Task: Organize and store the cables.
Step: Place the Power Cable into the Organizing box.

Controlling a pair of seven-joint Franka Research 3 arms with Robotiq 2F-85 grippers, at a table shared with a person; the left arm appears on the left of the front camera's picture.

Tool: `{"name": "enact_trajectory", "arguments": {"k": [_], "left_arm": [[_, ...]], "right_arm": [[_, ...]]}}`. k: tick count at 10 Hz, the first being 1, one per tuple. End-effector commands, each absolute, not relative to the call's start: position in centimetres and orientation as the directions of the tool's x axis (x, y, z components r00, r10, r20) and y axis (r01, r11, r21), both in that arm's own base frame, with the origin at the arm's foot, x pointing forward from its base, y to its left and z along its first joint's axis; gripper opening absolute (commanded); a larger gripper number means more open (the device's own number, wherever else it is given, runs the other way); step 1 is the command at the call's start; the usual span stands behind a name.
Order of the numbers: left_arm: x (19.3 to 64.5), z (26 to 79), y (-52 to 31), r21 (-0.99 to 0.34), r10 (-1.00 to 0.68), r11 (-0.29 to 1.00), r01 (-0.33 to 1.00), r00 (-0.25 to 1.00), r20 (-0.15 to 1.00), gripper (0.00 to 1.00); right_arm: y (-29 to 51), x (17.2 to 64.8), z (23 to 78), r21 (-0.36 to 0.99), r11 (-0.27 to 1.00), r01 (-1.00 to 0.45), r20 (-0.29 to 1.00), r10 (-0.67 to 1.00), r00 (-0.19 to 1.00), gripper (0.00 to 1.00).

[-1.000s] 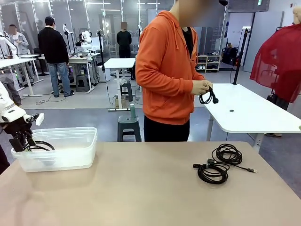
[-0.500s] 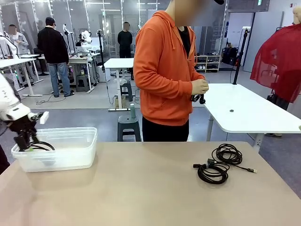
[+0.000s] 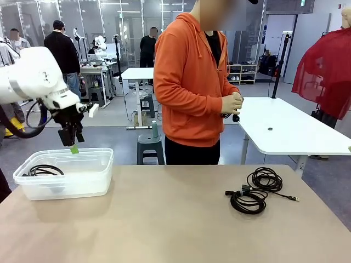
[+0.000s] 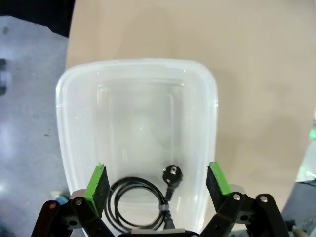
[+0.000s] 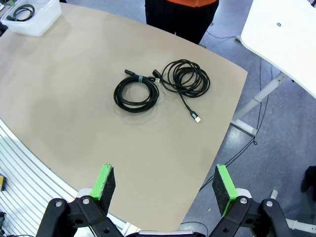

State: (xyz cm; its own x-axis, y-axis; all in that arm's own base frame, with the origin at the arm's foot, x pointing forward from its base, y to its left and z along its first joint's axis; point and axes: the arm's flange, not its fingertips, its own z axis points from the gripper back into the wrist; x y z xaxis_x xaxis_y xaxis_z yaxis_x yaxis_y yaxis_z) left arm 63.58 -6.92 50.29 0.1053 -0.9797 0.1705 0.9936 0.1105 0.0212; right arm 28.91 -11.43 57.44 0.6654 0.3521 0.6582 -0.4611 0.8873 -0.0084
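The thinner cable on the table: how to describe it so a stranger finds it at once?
On the beige table, toward the robot's right, two black coils lie close together. The thinner cable is the coil farther from the robot. Unlike the thicker coil, it is loosely wound, and a loose tail runs out to a small connector.

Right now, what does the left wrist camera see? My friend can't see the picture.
A clear plastic tub sits on a tan table, seen from above, with one coiled black cable and its round plug lying at the end nearest the camera. The left gripper, with green pads, hangs open and empty over it.
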Motion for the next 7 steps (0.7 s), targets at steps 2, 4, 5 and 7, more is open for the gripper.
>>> {"name": "enact_trajectory", "arguments": {"k": [2, 4, 5, 7], "left_arm": [[61.2, 54.3, -8.9, -0.031, -0.946, 0.252, 0.967, 0.253, 0.204, 1.0], [56.6, 55.5, -10.1, 0.04, -0.903, 0.396, 0.917, 0.381, 0.196, 1.0], [53.5, 56.1, -10.3, 0.062, -0.865, 0.484, 0.873, 0.466, 0.185, 1.0], [49.8, 56.2, -10.6, 0.126, -0.833, 0.547, 0.828, 0.523, 0.179, 1.0]], "right_arm": [[-11.6, 28.9, 57.4, -0.006, 0.885, -0.466, 0.661, 0.353, 0.662, 1.0], [-11.6, 28.9, 57.4, -0.006, 0.885, -0.466, 0.661, 0.353, 0.662, 1.0], [-11.6, 28.9, 57.4, -0.006, 0.885, -0.466, 0.661, 0.353, 0.662, 1.0], [-11.6, 28.9, 57.4, -0.006, 0.885, -0.466, 0.661, 0.353, 0.662, 1.0]]}}
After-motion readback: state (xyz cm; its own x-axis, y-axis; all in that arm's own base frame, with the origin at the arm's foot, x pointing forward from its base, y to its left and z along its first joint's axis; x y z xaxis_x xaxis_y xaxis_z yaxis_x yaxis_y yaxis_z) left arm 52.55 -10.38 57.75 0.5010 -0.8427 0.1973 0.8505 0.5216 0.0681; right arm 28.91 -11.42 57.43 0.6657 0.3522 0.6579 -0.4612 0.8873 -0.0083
